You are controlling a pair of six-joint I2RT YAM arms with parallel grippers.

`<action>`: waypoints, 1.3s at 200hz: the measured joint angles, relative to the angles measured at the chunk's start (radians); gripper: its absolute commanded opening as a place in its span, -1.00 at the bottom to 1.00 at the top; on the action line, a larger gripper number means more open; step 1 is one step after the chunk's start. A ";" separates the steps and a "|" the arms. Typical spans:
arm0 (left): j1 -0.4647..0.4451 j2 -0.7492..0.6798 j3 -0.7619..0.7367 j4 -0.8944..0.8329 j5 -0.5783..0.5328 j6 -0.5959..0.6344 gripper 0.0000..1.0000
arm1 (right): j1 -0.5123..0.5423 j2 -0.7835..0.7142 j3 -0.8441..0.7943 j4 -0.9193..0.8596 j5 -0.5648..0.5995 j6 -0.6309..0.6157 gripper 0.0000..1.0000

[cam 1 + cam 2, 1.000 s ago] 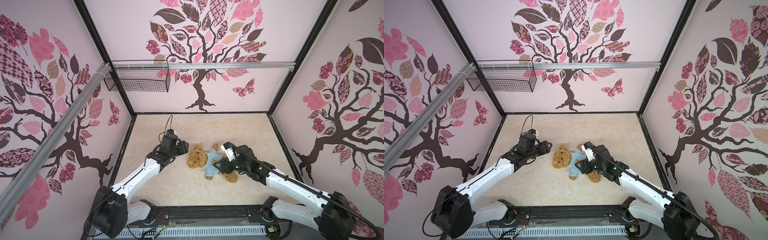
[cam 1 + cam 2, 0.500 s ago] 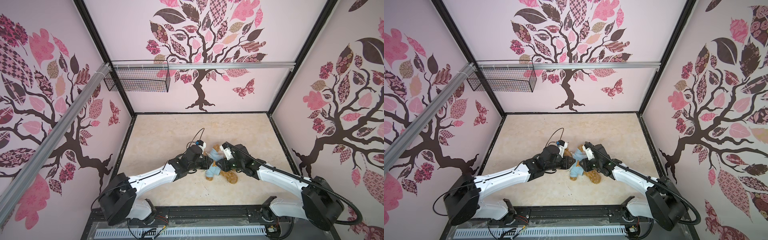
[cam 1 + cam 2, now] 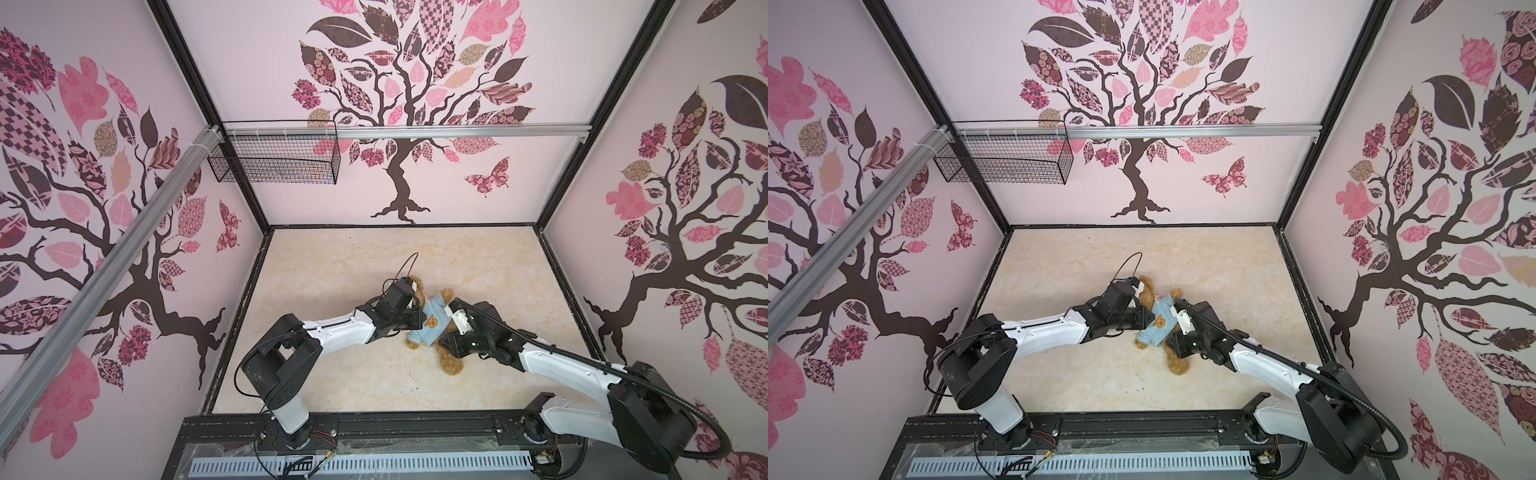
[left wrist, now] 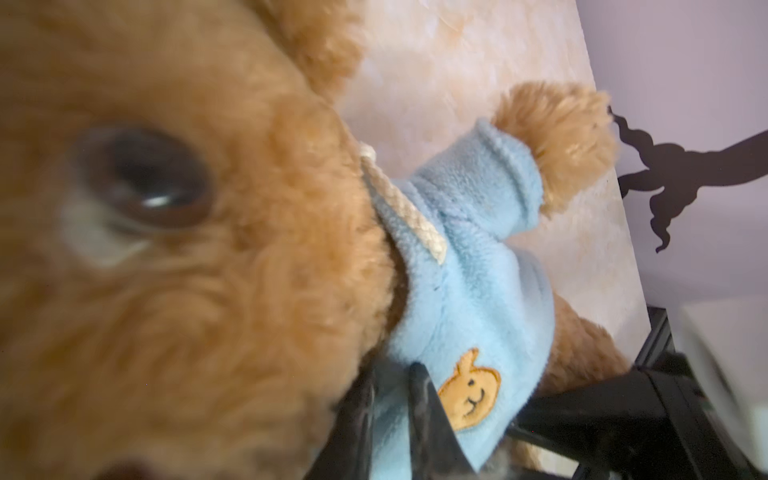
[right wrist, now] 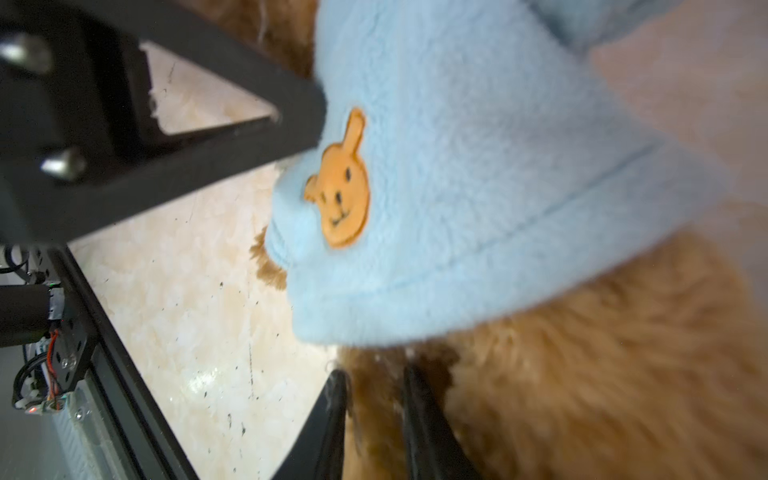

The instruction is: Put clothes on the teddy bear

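The teddy bear (image 3: 452, 360) (image 3: 1177, 362) lies on its back mid-table in both top views, head toward the far wall. A light blue hoodie (image 3: 432, 322) (image 3: 1158, 325) with an orange bear patch covers its torso. My left gripper (image 3: 417, 318) (image 3: 1144, 318) sits by the bear's chin, hiding most of the head. In the left wrist view the left gripper (image 4: 390, 374) is shut on a fold of the hoodie (image 4: 469, 291) under the bear's head (image 4: 208, 249). My right gripper (image 5: 374, 378) is shut on the bear's brown fur (image 5: 582, 374) just below the hoodie (image 5: 457, 166) hem.
A black wire basket (image 3: 274, 158) hangs on the rail at the back left, well above the table. Patterned walls close in three sides of the beige table (image 3: 332, 282). A black frame rail (image 3: 374, 424) runs along the front edge.
My left arm swung in from the left to the bear and shut on the hoodie. My right gripper's jaws narrowed onto the fur. The bear turned, and the patch now faces up.
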 measured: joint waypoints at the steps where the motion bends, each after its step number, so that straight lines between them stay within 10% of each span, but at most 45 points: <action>1: 0.002 -0.001 0.001 -0.002 -0.001 0.002 -0.47 | 0.000 -0.003 0.000 -0.002 0.000 0.000 -0.42; 57: 0.018 -0.153 0.000 -0.119 -0.021 0.083 -0.24 | -0.008 -0.122 0.140 -0.062 0.032 -0.005 -0.31; 108: -0.001 -0.344 -0.148 -0.105 -0.043 0.030 -0.13 | -0.163 0.056 0.153 -0.001 0.026 -0.008 -0.16; 187: 0.092 -0.539 -0.243 -0.210 -0.155 0.048 0.09 | -0.123 0.151 -0.009 0.243 -0.127 0.177 -0.21; 260: 0.190 -0.590 -0.242 -0.244 -0.195 0.117 0.35 | -0.066 0.042 0.027 0.177 -0.118 0.209 0.31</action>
